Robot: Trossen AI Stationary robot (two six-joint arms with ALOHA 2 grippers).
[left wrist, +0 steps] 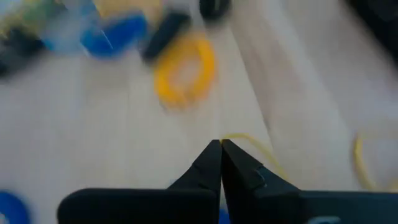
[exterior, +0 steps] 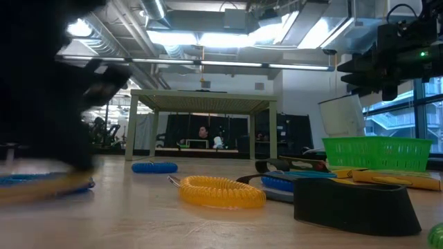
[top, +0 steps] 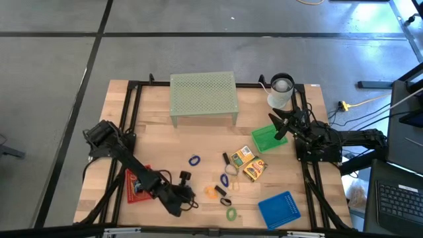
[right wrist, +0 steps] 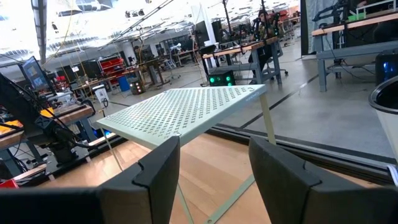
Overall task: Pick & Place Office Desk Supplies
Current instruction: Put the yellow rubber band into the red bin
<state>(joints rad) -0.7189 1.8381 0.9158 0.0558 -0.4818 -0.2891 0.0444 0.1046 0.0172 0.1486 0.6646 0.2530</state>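
Observation:
Loose supplies lie on the wooden table: an orange ring [top: 211, 192] [left wrist: 185, 70], blue rings [top: 193, 160] [top: 225, 178], a green ring [top: 231, 213], black clips [top: 185, 175] [top: 225, 201] and two yellow boxes [top: 243, 157] [top: 254, 170]. My left gripper [top: 190, 199] [left wrist: 221, 144] is low over the near part of the table, slanting down, shut at a thin yellow band [left wrist: 261, 152]. My right gripper [top: 281, 125] [right wrist: 214, 149] hangs open and level above the green tray [top: 268, 139], with nothing between its fingers. My left gripper has its shut fingertips on the thin yellow band's curved end [left wrist: 235, 136], which comes out right at the seam between the two tips. The fingers slant down from the table's left. The rest of the band hangs from the fingertips.
A red tray [top: 134, 188] lies under the left arm, a blue tray [top: 279, 209] at the near right. The pale green mesh riser [top: 203, 96] stands at the far middle, a white cup [top: 281, 89] beside it. Bare wood shows left of the riser.

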